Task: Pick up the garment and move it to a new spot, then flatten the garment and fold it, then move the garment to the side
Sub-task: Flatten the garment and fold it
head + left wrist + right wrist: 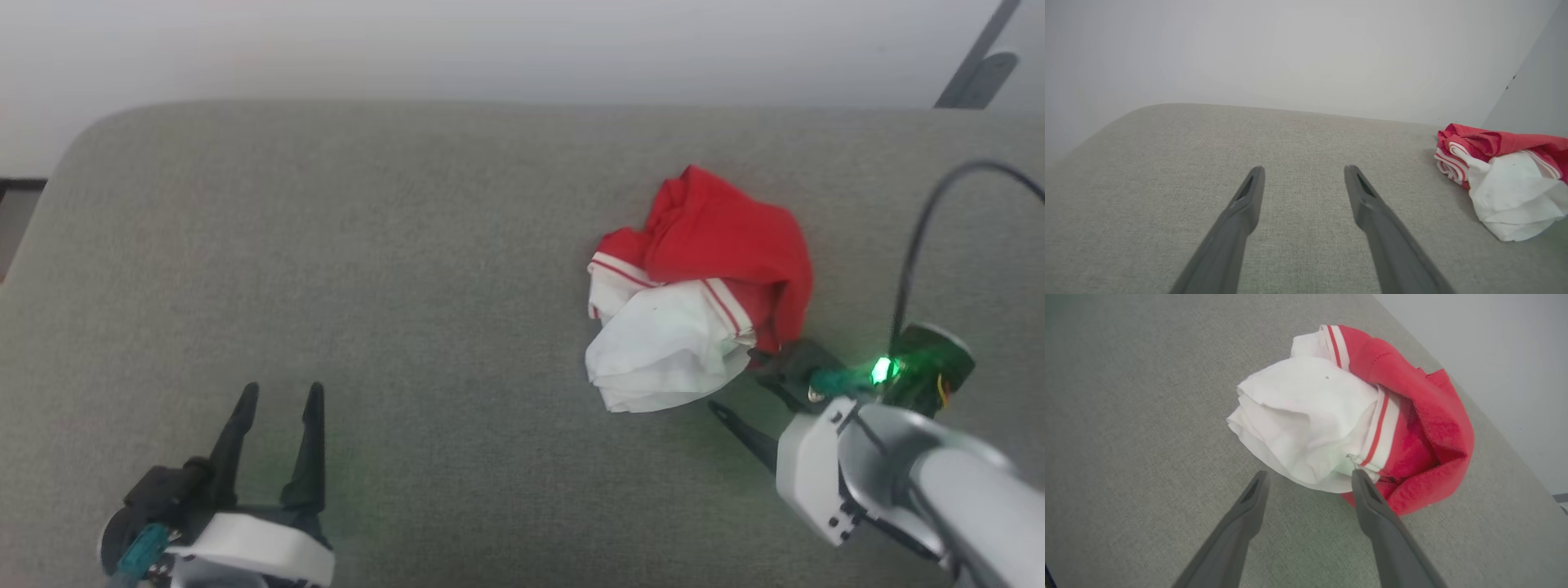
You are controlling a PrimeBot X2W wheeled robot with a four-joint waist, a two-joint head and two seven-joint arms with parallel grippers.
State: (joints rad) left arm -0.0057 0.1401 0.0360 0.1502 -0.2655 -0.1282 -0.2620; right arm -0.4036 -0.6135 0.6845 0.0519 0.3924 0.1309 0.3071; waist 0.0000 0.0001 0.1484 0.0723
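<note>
Grey woven upholstery (408, 245) fills most of the head view, a broad padded surface with a rounded corner at the upper left and a pale wall (490, 41) running along the top of the frame. A dark slanted bar (976, 69) cuts the upper right corner.

The garment (718, 245) lies right of centre in a crumpled heap. Red cloth is bunched on the upper and right side, white lining spills out at the lower left, and bands of white trim with a thin red stripe cross between the two.

The right gripper (1309, 473) comes in from the lower right of the head view with a green light (880, 370) glowing on its wrist and a black cable (922, 229) looping above. Its two dark fingers are spread wide with nothing between them. In the right wrist view, one tip lies against the heap's near edge by the striped trim, and the other rests over bare upholstery just beside the white lining. I cannot tell whether the first tip presses into the cloth.

The left gripper (282, 392) sits at the lower left of the head view, well apart from the garment. Its fingers are parted, empty and pointing up the frame. From its own wrist camera, the heap shows at the right edge.
</note>
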